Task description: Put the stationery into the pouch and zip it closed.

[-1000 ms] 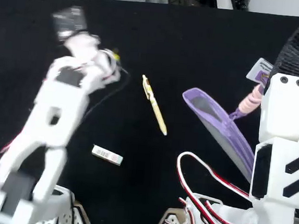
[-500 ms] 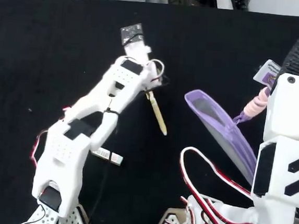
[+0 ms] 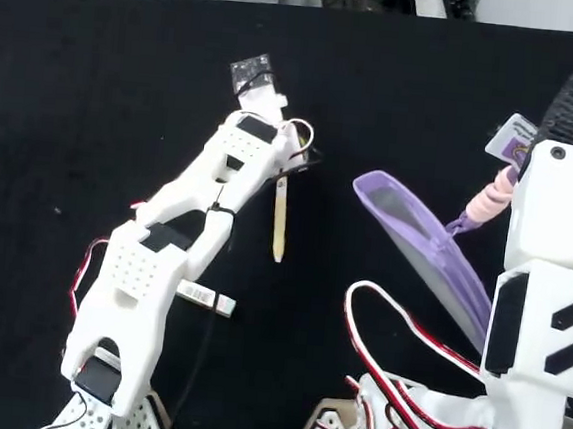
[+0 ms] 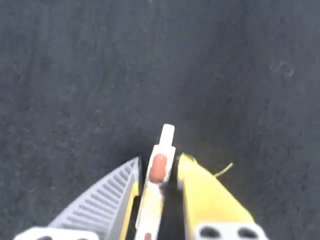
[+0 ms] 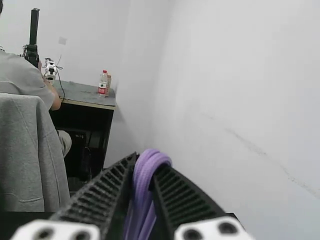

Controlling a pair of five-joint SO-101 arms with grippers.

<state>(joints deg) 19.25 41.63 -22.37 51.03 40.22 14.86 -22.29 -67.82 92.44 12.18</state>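
while the high view has the pen [image 3: 280, 224] and a small white block [image 3: 205, 297] out on the bench [image 3: 78, 76], the purple pouch [image 3: 415, 236] gapes unzipped. left wrist view: my left jaws straddle the pen, still part open. right wrist view: right jaws pinch the pouch; packing barely begun, i judge.

My left gripper [image 4: 159, 165] has swung across from well apart onto the pen [image 3: 280, 224]; it now straddles the pen's clip end, still part open; the pen has turned from slanted to nearly straight.
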